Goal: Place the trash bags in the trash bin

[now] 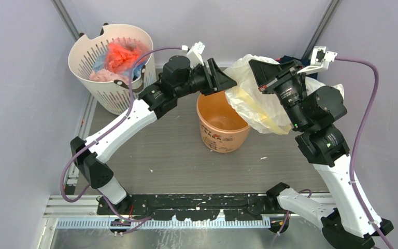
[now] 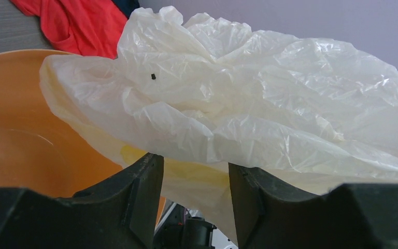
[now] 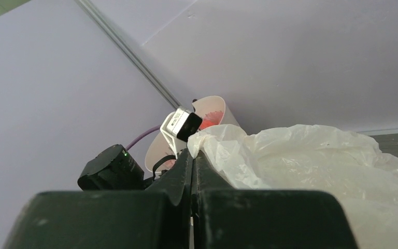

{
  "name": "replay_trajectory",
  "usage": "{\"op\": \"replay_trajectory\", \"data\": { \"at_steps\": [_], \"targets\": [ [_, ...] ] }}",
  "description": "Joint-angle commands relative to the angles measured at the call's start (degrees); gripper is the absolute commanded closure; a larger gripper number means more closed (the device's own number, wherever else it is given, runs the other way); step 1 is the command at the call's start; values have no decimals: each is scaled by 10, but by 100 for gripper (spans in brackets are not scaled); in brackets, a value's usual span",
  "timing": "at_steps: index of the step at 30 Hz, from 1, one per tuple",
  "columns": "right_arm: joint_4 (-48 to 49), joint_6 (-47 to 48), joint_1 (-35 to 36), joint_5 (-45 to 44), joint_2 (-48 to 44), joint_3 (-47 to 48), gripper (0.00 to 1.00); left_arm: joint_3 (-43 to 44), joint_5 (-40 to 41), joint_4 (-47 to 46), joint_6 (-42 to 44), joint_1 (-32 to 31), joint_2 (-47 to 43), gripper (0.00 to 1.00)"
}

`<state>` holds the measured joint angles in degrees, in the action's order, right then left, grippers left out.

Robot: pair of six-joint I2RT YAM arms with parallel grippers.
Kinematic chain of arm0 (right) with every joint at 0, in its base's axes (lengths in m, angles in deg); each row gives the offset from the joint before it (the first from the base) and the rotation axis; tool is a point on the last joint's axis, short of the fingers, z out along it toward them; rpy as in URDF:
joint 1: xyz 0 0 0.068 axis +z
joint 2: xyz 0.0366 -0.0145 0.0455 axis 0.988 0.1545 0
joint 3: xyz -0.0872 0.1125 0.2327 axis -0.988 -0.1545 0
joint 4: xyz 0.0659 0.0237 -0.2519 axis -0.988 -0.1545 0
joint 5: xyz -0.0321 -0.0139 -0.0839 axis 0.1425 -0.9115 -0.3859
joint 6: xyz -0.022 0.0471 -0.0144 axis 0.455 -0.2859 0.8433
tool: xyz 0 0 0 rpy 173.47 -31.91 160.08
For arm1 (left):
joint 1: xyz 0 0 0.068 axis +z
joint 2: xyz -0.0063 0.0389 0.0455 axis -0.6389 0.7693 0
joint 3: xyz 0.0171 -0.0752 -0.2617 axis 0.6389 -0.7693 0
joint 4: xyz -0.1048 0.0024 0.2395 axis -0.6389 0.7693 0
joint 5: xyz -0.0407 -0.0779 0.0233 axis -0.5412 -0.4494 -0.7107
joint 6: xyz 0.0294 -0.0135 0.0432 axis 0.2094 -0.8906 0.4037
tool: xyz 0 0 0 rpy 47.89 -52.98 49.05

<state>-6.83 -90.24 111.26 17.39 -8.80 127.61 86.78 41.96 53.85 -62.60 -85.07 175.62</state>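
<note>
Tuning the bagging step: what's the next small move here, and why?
Probably ease the left gripper forward and close on the trash bag: its jaws stand open just short of the film, the shut right gripper holds it aloft, and the bag only drapes the trash bin rim.

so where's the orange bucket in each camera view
Top external: orange bucket at the centre of the picture.
Left wrist: fills the left side, under the bag.
Right wrist: not in it.
Shared landmark: the pale-yellow trash bag.
</note>
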Motion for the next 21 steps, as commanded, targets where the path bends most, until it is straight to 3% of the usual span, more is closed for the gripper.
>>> {"op": "replay_trajectory", "data": {
  "at_steps": [1,10,21],
  "targets": [
    [33,0,-2,-2,-11,4,99,26,-14,-37,-18,3,4,50],
    [19,27,-2,-25,-15,-9,99,24,-86,-6,-31,3,-1,45],
    [20,38,-1,-31,-8,-25,99,14,-120,76,6,4,-16,44]
  ]
}}
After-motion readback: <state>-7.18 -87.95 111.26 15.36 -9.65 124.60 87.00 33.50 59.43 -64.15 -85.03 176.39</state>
